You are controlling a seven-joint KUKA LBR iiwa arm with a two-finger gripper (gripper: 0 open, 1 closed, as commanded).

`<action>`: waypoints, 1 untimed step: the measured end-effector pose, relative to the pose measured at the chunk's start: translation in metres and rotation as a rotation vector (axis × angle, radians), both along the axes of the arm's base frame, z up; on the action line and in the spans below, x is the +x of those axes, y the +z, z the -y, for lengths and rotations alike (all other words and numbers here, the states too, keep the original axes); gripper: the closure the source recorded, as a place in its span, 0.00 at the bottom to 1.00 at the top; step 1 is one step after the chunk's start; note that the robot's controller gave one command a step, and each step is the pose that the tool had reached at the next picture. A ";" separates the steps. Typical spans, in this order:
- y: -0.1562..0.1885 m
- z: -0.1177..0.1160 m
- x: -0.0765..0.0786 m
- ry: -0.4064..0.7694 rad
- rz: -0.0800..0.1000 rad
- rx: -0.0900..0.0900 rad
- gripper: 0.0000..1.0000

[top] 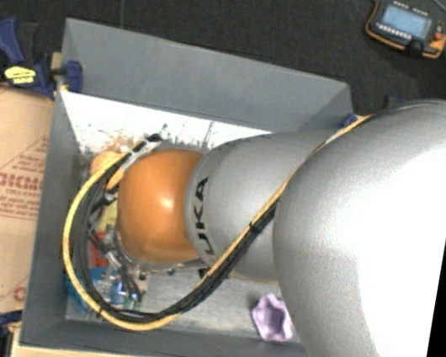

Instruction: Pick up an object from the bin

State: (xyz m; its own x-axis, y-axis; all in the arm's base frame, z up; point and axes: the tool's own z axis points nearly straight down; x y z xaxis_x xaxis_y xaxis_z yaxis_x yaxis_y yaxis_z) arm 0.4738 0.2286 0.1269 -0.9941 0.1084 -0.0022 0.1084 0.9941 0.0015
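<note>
A small part of my gripper (129, 272) shows low over the front left of the bin, under the arm's wrist. Right beside it lies a blue and green thing (113, 289), partly covered. A small red thing (97, 242) shows just to its left. Further back on the left, a pale orange rounded thing (104, 163) peeks out. What lies directly under the gripper is hidden.
A crumpled light purple thing (271, 317) lies apart near the bin's front wall, right of the middle. The arm, its orange cover and a looped yellow-and-black cable hide most of the bin floor. The left and front walls stand close to the gripper.
</note>
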 end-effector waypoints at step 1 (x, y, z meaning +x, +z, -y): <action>-0.027 0.023 0.001 -0.369 0.000 0.006 0.00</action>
